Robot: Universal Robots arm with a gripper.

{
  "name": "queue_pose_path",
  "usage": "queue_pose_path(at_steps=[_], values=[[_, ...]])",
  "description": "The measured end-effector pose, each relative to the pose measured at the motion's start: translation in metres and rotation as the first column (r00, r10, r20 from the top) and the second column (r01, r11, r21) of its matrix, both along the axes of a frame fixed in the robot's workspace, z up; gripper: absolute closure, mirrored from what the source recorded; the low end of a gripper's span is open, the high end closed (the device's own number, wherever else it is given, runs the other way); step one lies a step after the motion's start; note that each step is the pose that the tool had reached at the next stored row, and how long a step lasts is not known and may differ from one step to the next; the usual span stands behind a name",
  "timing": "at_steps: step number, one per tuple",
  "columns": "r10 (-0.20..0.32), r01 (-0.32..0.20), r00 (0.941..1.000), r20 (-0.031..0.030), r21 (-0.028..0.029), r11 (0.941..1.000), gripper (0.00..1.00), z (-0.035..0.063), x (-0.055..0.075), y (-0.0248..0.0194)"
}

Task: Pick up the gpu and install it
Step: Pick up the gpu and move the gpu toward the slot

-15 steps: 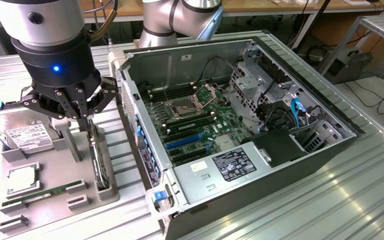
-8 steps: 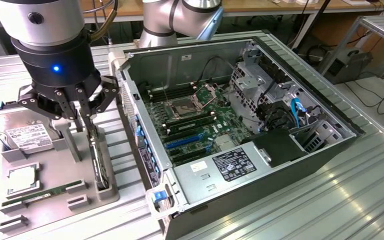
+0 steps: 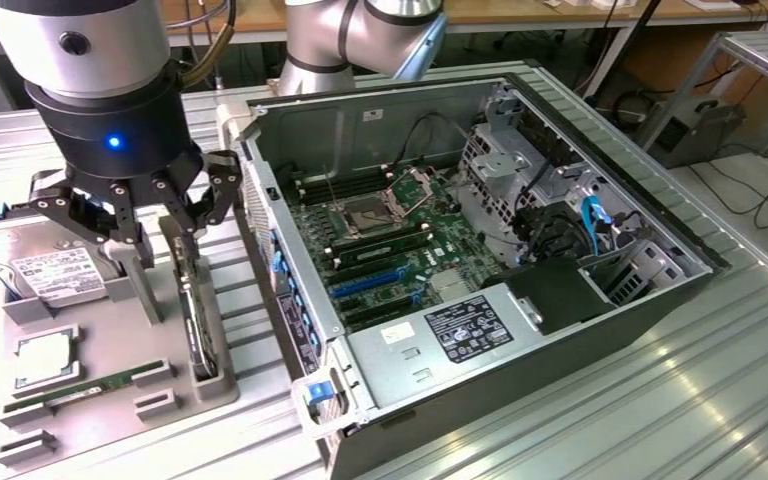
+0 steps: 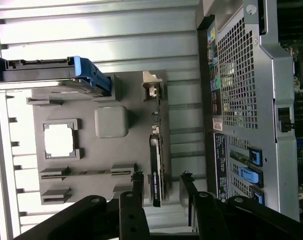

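Observation:
The gpu point(image 3: 199, 318) stands on its edge in a slot of the grey holder tray point(image 3: 124, 345), a thin dark card with its silver bracket point(image 4: 151, 86) at the far end. My gripper point(image 3: 157, 235) hangs just above it and is open. In the wrist view the gpu point(image 4: 156, 160) runs between my two fingertips point(image 4: 137, 181), which flank its near end with a gap on each side. Nothing is held. The open computer case point(image 3: 518, 120) lies to the exterior view's right, its motherboard with blue slots point(image 3: 371, 283) exposed.
The tray also carries a hard drive point(image 3: 51, 265) with a white label, a CPU point(image 3: 44, 357) and a green RAM stick point(image 3: 84, 388). The case's rear wall point(image 4: 241, 100) stands close beside the tray. Cables and drive cages fill the case's right part point(image 3: 584, 230).

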State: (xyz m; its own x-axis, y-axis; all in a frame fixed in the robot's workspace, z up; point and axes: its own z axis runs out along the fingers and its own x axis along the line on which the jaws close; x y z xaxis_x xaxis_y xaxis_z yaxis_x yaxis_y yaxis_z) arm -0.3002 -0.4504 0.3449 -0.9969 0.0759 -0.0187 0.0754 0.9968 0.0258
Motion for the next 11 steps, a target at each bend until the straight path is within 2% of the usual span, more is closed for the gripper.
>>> queue_pose_path(at_steps=[8, 11], values=[[-0.001, 0.001, 1.0000, -0.0002, -0.0001, 1.0000, 0.58, -0.0150, 0.000, -0.0010], [-0.002, 0.002, 1.0000, -0.0002, -0.0001, 1.0000, 0.58, -0.0239, 0.000, -0.0014]])
